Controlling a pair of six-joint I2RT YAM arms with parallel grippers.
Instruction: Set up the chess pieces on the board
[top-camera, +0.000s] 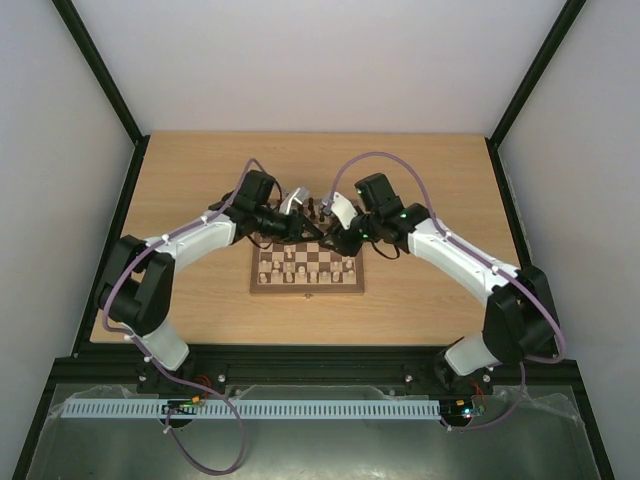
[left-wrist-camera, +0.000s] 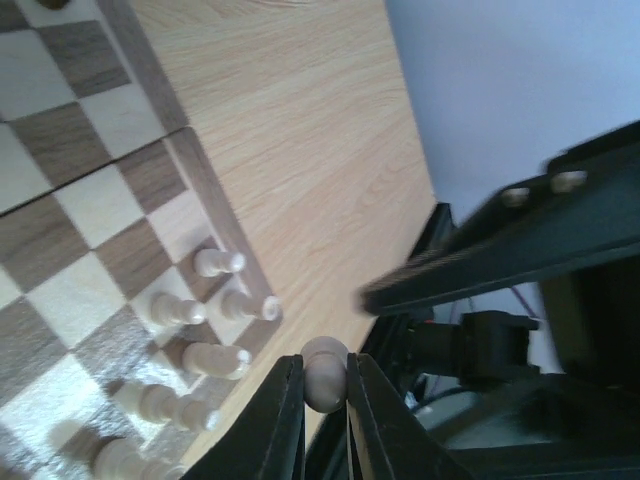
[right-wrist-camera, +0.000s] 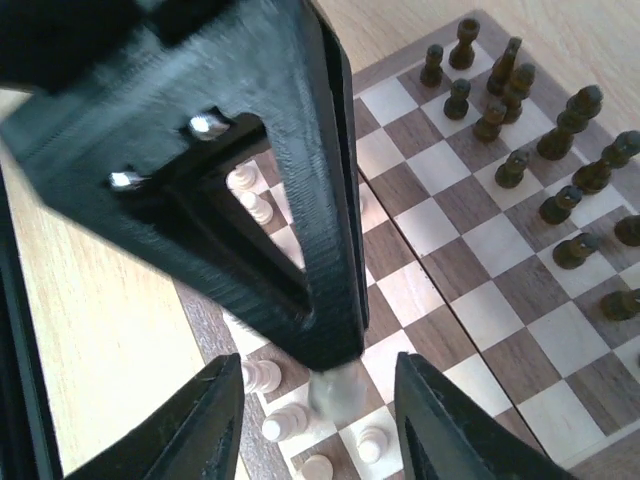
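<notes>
Fingers of the left gripper are squeezed shut on the round head of one pale chess piece. Only that head shows, so which way its body points is hard to tell. It is held up close to the edge of the board, which lies flat on the wooden table. Other pale pieces stand up straight on their squares by that edge. Seen from the tilted left wrist camera, their heads point to the right. The right gripper is open wide, with one finger on each side of the left gripper's black finger. Dark pieces stand upright at the other end of the board.
</notes>
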